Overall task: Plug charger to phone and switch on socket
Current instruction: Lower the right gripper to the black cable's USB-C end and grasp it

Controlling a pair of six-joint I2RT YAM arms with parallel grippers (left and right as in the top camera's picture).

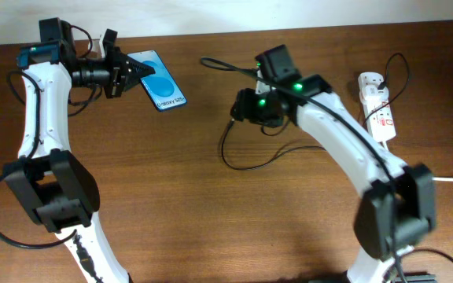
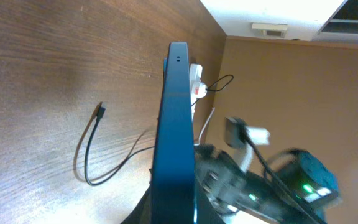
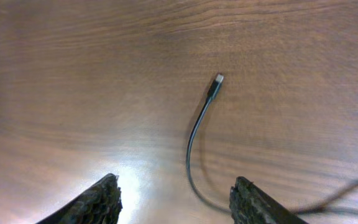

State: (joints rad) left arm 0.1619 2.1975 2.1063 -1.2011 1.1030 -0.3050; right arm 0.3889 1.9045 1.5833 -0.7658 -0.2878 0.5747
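Left claw (image 1: 134,75): arm reaching across the rear-left worktop (image 1: 171,196), closed on the phone (image 1: 158,82) at its left long edge, screen up.
Right claw (image 3: 176,200): wide open, empty, hovering over the charger (image 3: 213,91) tip, which lies free on bare wood.
Socket (image 1: 376,106): far right, well apart from both.

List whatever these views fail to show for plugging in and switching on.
- Switch position on the socket: too small overhead; the phone hides most of it in the left wrist view.
- Charging port of the phone: not seen overhead; the left wrist view shows it edge-on, lower end cut off.
- The right gripper: partly hidden under its wrist overhead.
- Far end of the charger: runs off the right wrist frame.
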